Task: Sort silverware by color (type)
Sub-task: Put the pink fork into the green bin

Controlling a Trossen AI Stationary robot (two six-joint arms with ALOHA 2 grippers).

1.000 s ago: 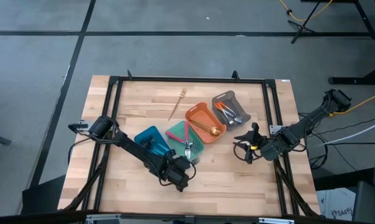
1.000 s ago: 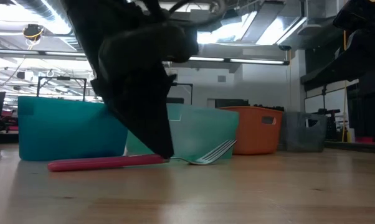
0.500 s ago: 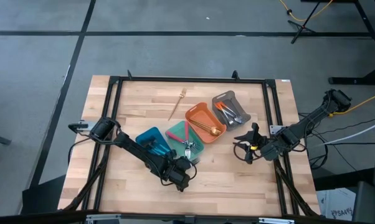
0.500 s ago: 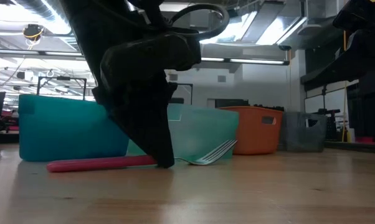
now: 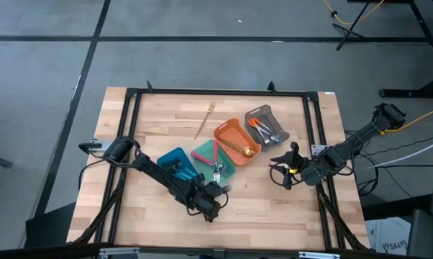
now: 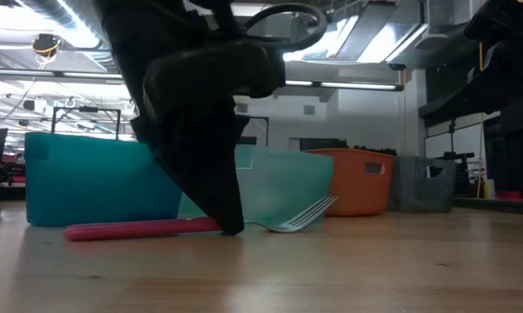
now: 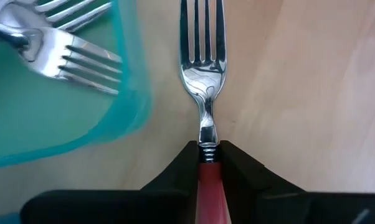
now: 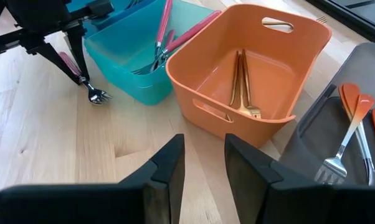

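Observation:
My left gripper (image 5: 211, 203) stands near the table's near edge, in front of the teal tray (image 5: 215, 160), shut on a pink-handled fork (image 6: 140, 229). The fork's metal head (image 7: 202, 68) points past the tray's near corner. The teal tray holds more pink-handled forks (image 8: 162, 31). Gold utensils (image 8: 240, 81) lie in the orange tray (image 5: 236, 139), and orange-handled ones (image 8: 356, 115) in the grey tray (image 5: 267, 126). One gold fork (image 5: 205, 119) lies loose on the table's far part. My right gripper (image 8: 203, 168) waits open at the table's right. My left gripper pinches the fork's pink handle (image 7: 207, 180) right behind the metal neck, between its two fingers (image 7: 175, 174). The fingers come slanting down from above and lie across the handle. The fork is nearly level: the handle (image 6: 131, 229) rests on the table and the tines (image 6: 318, 209) tip slightly up.
The blue tray (image 5: 175, 164) sits left of the teal one, close to my left arm. The four trays form a slanting row across the table's middle. A black frame rail (image 5: 216, 92) runs around the table. Bare wood lies near the front and left.
My left gripper has sunk a little over the fork's handle. The fork has stayed where it was, apart from its tines tipping up slightly.

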